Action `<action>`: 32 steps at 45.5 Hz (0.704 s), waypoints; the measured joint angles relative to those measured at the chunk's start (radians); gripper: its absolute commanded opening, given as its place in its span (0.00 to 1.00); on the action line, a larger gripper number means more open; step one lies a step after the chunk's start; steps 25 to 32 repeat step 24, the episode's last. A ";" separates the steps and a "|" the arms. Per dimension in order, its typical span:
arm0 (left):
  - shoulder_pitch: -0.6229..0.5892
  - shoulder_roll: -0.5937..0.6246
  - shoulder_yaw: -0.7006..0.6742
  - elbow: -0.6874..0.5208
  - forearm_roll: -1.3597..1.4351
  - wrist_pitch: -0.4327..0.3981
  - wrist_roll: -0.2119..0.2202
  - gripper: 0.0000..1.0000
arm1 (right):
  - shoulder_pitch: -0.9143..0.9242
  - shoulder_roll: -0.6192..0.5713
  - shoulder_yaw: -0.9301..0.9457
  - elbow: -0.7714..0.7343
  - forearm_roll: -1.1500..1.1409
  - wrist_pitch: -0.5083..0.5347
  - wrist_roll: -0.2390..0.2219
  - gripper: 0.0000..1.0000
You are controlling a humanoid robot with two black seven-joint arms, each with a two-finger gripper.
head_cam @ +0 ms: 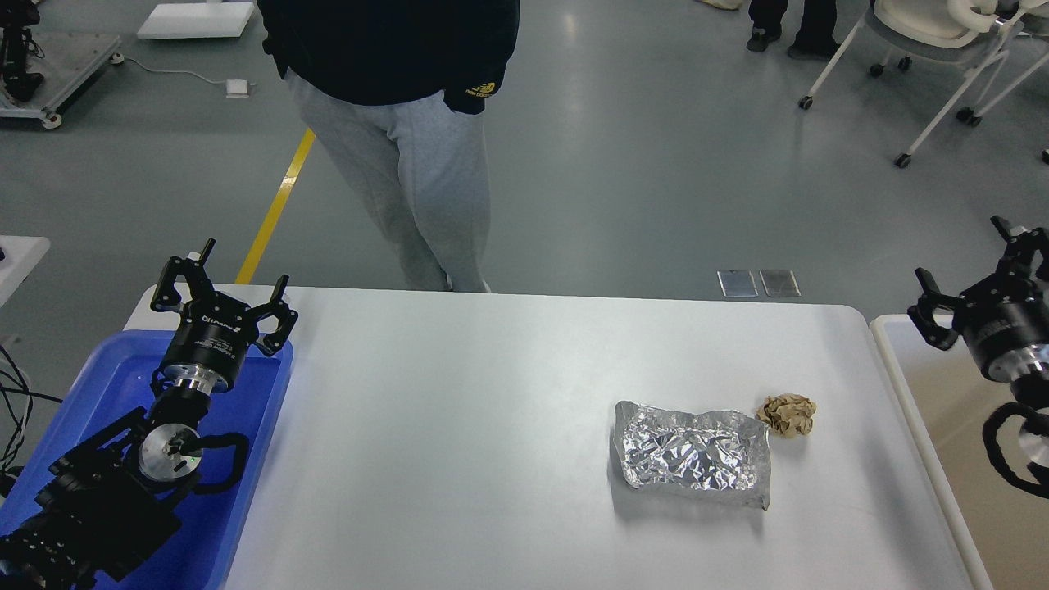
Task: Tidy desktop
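Note:
The white desktop [459, 426] fills the middle of the head view. On its right part lie a crumpled silver foil bag [695, 456] and, just to its upper right, a small crumpled brown paper ball [787, 414]. My left gripper [223, 283] is open and empty, held above the far end of the blue tray [254, 426] at the table's left. My right gripper [967, 274] is open and empty, raised above the off-white bin [901, 360] at the right edge, well apart from the paper ball.
A person in grey trousers [410, 164] stands behind the table's far edge, left of centre. White wheeled chairs [934, 49] stand at the back right. A yellow floor line [279, 205] runs behind the left corner.

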 measured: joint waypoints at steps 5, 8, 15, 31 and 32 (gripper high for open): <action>0.000 0.000 0.000 0.000 0.000 0.000 0.000 1.00 | -0.049 0.072 0.094 0.049 -0.126 0.000 0.002 0.99; 0.000 0.000 0.000 0.000 0.000 0.000 0.000 1.00 | -0.076 0.109 0.131 0.068 -0.183 0.000 0.004 0.99; 0.000 0.000 0.000 0.000 0.000 0.000 0.000 1.00 | -0.119 0.183 0.181 0.099 -0.263 0.002 0.008 0.99; 0.001 0.000 0.000 0.000 0.000 0.000 0.000 1.00 | -0.157 0.247 0.217 0.117 -0.314 0.002 0.022 0.99; 0.001 0.000 0.000 0.000 0.000 0.000 0.000 1.00 | -0.157 0.247 0.217 0.117 -0.314 0.002 0.022 0.99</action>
